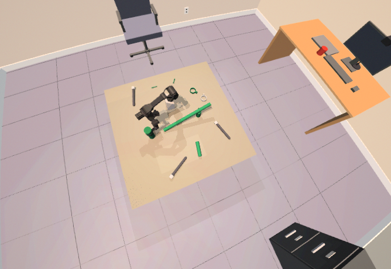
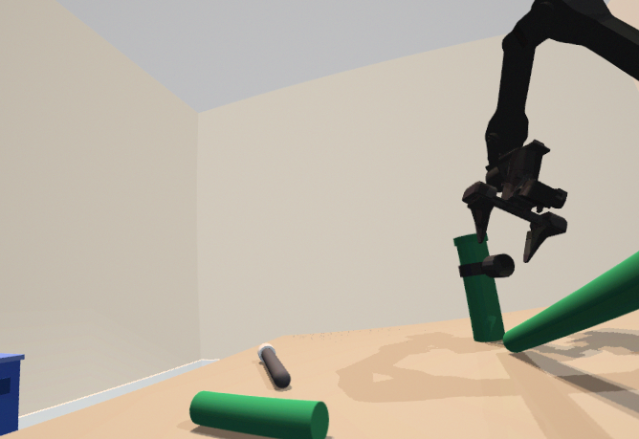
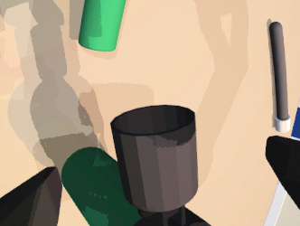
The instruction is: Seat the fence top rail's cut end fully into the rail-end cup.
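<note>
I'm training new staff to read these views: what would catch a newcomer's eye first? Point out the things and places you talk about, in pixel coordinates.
Probably the long green rail (image 1: 186, 117) (image 2: 578, 301) (image 3: 101, 27), slanting across the mat. Next, the open black claw (image 2: 503, 252) (image 3: 167, 163) above the dark cup (image 2: 498, 265) (image 3: 155, 167) on the big green post (image 1: 147, 130) (image 2: 480, 299) (image 3: 92, 181).

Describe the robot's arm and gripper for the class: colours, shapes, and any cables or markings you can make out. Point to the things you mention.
The arm (image 1: 157, 101) (image 2: 512, 79) is black, with chunky rounded joints and smooth links. The gripper (image 2: 503, 252) is dark too: a crossbar carries two wedge-shaped fingers (image 2: 535, 241) tapering to narrow tips. I can make out no cables or markings.
</note>
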You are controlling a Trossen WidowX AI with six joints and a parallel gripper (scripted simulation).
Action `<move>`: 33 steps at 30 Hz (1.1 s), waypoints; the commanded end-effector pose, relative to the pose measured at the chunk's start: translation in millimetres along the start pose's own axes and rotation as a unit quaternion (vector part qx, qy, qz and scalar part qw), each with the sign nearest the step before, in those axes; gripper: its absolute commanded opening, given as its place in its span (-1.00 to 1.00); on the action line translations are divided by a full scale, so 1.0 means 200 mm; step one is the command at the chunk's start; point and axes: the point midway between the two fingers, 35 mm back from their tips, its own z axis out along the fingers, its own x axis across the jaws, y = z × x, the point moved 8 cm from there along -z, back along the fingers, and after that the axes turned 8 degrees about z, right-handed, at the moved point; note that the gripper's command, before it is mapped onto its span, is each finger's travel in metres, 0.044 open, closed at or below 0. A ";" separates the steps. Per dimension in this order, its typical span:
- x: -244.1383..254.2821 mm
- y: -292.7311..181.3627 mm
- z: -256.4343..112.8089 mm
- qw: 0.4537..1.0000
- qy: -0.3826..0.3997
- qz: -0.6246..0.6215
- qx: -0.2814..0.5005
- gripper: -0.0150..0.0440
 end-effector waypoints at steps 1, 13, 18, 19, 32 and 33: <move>0.00 0.00 0.04 1.000 0.000 0.003 -0.001 1.00; 0.00 0.00 0.14 1.000 -0.001 0.003 -0.001 1.00; 0.00 0.00 0.18 1.000 -0.001 0.002 -0.002 1.00; 0.00 0.00 0.19 1.000 -0.001 0.002 -0.002 1.00; 0.00 0.01 0.29 1.000 -0.002 0.002 -0.005 1.00; 0.00 0.01 0.29 1.000 -0.002 0.002 -0.005 1.00</move>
